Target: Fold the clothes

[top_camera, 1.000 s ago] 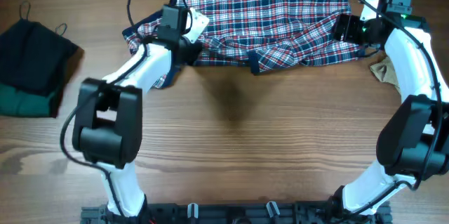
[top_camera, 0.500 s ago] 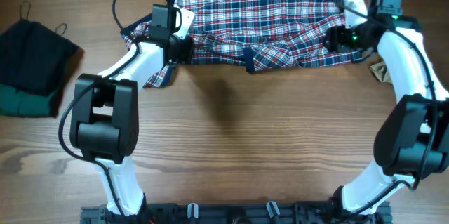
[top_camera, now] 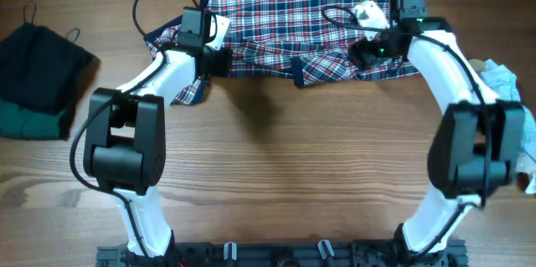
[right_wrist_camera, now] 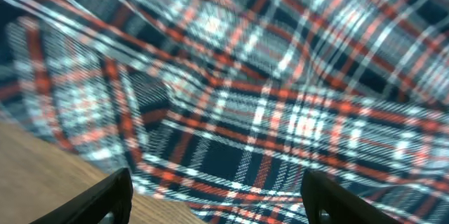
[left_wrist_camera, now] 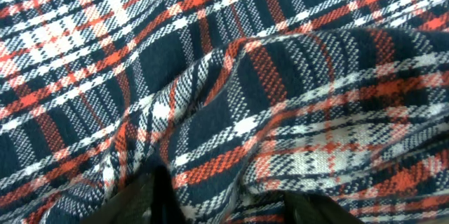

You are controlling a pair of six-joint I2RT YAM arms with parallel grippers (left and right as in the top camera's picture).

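The clothes in hand are one red, navy and white plaid shirt (top_camera: 285, 16), lying crumpled in a long band across the far side of the table. My left gripper (top_camera: 216, 56) rests on its left end. In the left wrist view the plaid (left_wrist_camera: 280, 76) fills the frame, and the left gripper (left_wrist_camera: 231, 206) is open with a ridge of cloth lying loose between its fingers. My right gripper (top_camera: 362, 52) hovers over the shirt's right half. In the blurred right wrist view the right gripper (right_wrist_camera: 221, 196) is open wide above the plaid (right_wrist_camera: 280, 112), near the hem.
A black garment on a green one (top_camera: 33, 74) lies at the table's left edge. A pale crumpled cloth (top_camera: 501, 79) sits at the right edge behind the right arm. Bare wood (top_camera: 276, 158) spreads in front of the shirt.
My left gripper went from shut to open and let go of the plaid. The right arm swung left from the shirt's right end to over its right half, uncovering the pale cloth.
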